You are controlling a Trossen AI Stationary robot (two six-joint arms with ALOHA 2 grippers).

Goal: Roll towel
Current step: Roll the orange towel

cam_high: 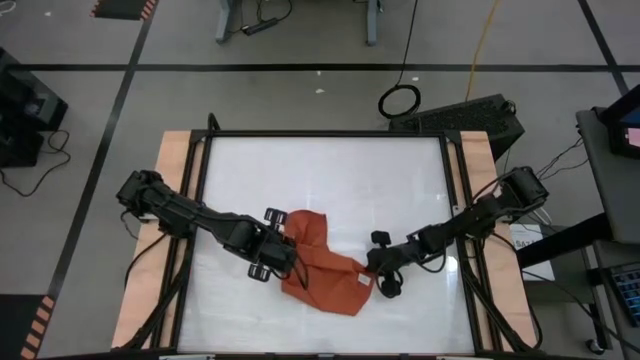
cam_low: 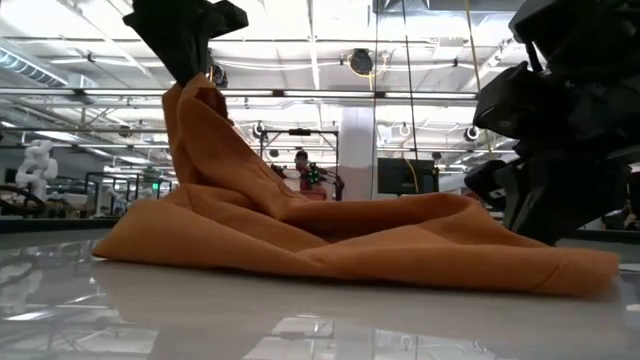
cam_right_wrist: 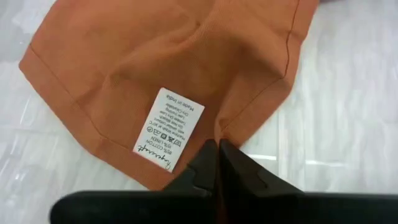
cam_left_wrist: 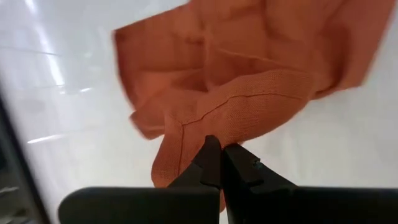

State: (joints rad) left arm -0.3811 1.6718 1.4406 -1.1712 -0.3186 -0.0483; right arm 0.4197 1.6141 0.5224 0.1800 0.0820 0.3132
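Rust-orange cloth, the towel (cam_high: 320, 262), lies crumpled on my white table (cam_high: 330, 170), toward the near edge, stretched between both arms. From above I see the left gripper (cam_high: 281, 243) at its left end and the right gripper (cam_high: 377, 264) at its right end.

At table height, the towel (cam_low: 340, 240) slumps in a low heap with one corner pulled up into a peak, where the left gripper (cam_low: 186, 62) pinches it clear of the glossy surface. The right gripper (cam_low: 545, 205) sits low at the other end, its tips hidden behind folds. Behind is a bright hall with ceiling lights and a distant person, too small to make out.

In the left wrist view, the fingers (cam_left_wrist: 211, 163) are closed on a hemmed corner of the towel (cam_left_wrist: 249, 68).

In the right wrist view, the fingers (cam_right_wrist: 211, 163) are pressed together on the hem just beside a white care label (cam_right_wrist: 169, 128); the towel (cam_right_wrist: 155, 56) seems to rest flat there.
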